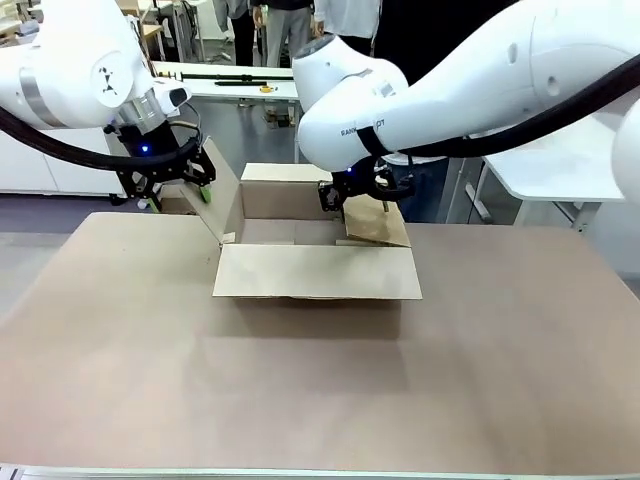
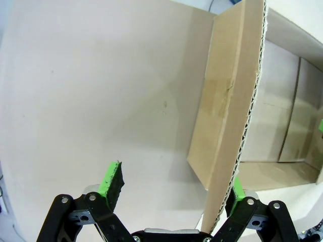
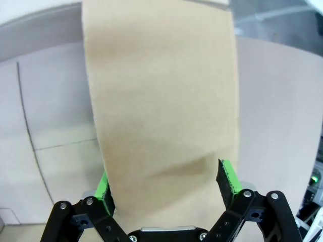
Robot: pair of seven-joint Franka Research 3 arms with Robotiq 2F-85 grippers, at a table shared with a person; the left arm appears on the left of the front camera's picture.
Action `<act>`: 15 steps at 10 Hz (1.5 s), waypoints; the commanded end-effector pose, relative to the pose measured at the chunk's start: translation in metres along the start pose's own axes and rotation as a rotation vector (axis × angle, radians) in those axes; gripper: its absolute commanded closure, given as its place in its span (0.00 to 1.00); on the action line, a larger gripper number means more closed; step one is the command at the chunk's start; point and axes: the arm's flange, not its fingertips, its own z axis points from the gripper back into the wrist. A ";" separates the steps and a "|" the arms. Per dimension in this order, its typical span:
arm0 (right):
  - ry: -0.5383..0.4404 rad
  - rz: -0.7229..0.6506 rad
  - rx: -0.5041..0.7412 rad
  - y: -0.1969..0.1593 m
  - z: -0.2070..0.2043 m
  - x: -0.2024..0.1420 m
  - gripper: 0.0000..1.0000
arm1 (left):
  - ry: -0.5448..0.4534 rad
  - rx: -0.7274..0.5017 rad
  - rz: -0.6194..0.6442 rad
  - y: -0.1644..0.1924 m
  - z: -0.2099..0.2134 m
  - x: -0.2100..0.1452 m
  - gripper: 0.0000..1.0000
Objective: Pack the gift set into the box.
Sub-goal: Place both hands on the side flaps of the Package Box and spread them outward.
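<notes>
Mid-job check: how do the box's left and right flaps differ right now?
The left flap stands nearly upright; the right flap is folded inward, over the opening. The left flap sits edge-on between the open fingers of the left gripper, close to one pad; the right flap shows its broad face across the open fingers of the right gripper. Both are plain brown corrugated cardboard.

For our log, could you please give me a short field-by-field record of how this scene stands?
box: brown carton at mid-table, top open
near flap: folded outward toward the robot
left flap: raised, its edge between the left jaws
left jaws: open, astride the left flap
right flap: tilted inward, between the right jaws
right jaws: open
table: plain brown surface under the box
</notes>
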 end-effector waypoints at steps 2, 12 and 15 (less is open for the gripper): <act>-0.074 -0.105 -0.053 -0.026 0.036 -0.017 0.00 | -0.008 0.017 0.010 -0.001 0.001 0.000 0.00; -0.104 -0.375 0.314 -0.177 0.022 -0.088 0.00 | -0.008 0.017 0.010 -0.001 0.001 0.000 0.00; -0.119 -0.457 0.428 -0.215 -0.006 -0.106 0.00 | -0.008 0.017 0.010 -0.001 0.001 0.000 0.00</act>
